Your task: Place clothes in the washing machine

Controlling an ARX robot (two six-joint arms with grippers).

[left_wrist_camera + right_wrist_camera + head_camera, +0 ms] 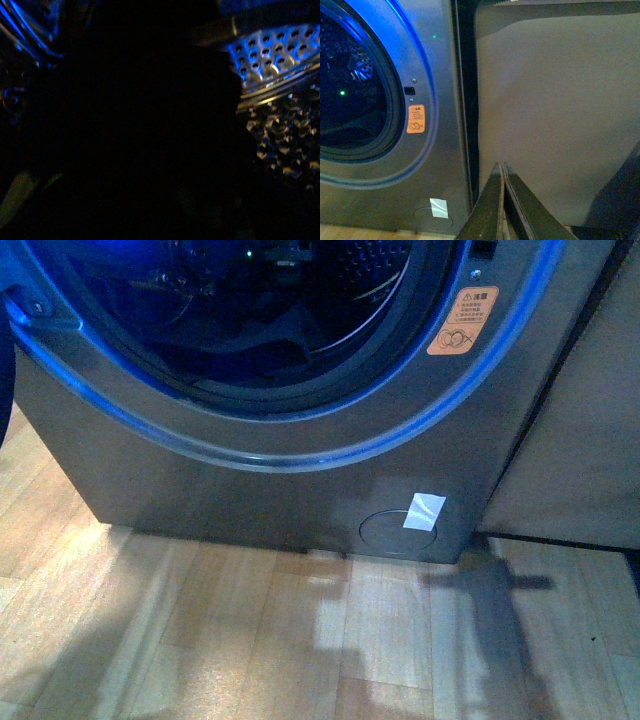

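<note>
At our right wrist, gripper [501,172] fingers pressed together, holding nothing, near the beige cabinet [555,115] | left wrist view nearly dark, left gripper state unclear to us | clothes [265,350] inside the washing machine [250,490] drum, behind the porthole rim

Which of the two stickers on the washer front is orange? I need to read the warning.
The orange sticker beside the porthole rim on the washing machine; the white tape patch sits lower, near the floor.
</note>
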